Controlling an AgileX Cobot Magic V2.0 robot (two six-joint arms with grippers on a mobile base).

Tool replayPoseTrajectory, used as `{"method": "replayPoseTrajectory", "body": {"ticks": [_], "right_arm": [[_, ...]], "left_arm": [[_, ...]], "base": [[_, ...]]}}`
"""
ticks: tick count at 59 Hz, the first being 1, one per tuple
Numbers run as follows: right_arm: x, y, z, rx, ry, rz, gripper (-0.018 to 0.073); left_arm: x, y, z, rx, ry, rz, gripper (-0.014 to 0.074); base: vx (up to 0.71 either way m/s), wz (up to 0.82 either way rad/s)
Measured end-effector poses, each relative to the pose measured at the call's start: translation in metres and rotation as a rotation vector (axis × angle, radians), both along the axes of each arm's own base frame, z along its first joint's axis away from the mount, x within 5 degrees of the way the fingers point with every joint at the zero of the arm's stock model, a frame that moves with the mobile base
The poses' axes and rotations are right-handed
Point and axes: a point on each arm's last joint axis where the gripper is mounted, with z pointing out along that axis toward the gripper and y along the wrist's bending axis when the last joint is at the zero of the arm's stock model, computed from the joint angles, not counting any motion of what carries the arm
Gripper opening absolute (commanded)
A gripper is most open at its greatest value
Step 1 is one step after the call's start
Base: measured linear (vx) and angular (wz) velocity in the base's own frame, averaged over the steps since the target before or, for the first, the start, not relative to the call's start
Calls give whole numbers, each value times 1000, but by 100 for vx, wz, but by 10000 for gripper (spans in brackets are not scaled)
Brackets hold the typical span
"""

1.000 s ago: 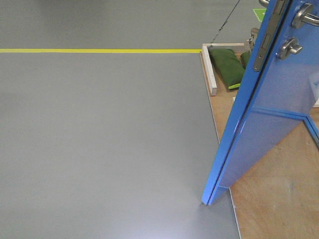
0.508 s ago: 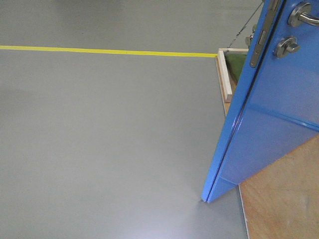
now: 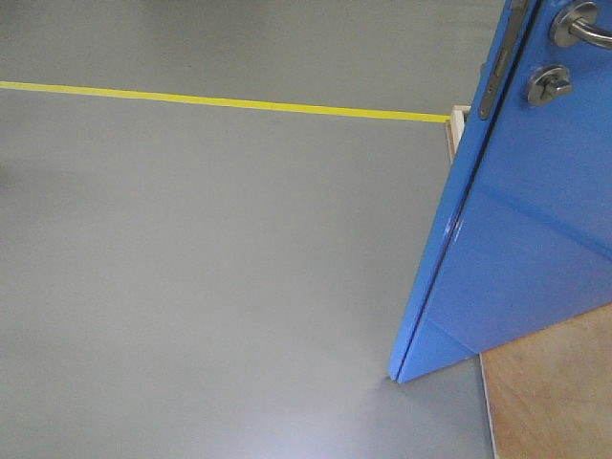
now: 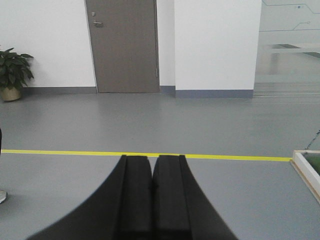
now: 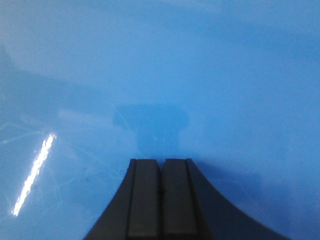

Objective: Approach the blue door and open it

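The blue door [image 3: 535, 229] stands ajar at the right of the front view, its free edge pointing toward me and its bottom corner over the grey floor. Near the top right I see its silver lever handle [image 3: 579, 24], round thumb-turn lock [image 3: 548, 86] and edge latch plate [image 3: 497, 67]. In the right wrist view the glossy blue door [image 5: 160, 75] fills the picture, and my right gripper [image 5: 161, 161] is shut, empty, its tips close to or against the panel. My left gripper [image 4: 152, 157] is shut on nothing and points over open floor.
A yellow floor line [image 3: 220, 100] runs across the grey floor. A plywood base [image 3: 555, 402] with a white frame corner [image 3: 457, 120] lies under the door. Far off in the left wrist view are a grey door [image 4: 122, 45], a potted plant [image 4: 12, 72] and a white frame end [image 4: 307, 170].
The view has shifted left relative to the door: the door now hides the green bags and most of the white frame, and the yellow line reaches further right. Both grippers stay shut.
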Motion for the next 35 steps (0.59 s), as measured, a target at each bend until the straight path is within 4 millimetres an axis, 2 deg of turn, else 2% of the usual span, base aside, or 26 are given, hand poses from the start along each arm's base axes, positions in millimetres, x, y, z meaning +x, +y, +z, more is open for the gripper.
{"method": "replayPoseTrajectory", "body": {"ticks": [35], "right_arm": [[0, 1, 0, -5, 3, 8, -1]], "left_arm": [[0, 0, 0, 0, 0, 0, 73]], "base": [[13, 8]]}}
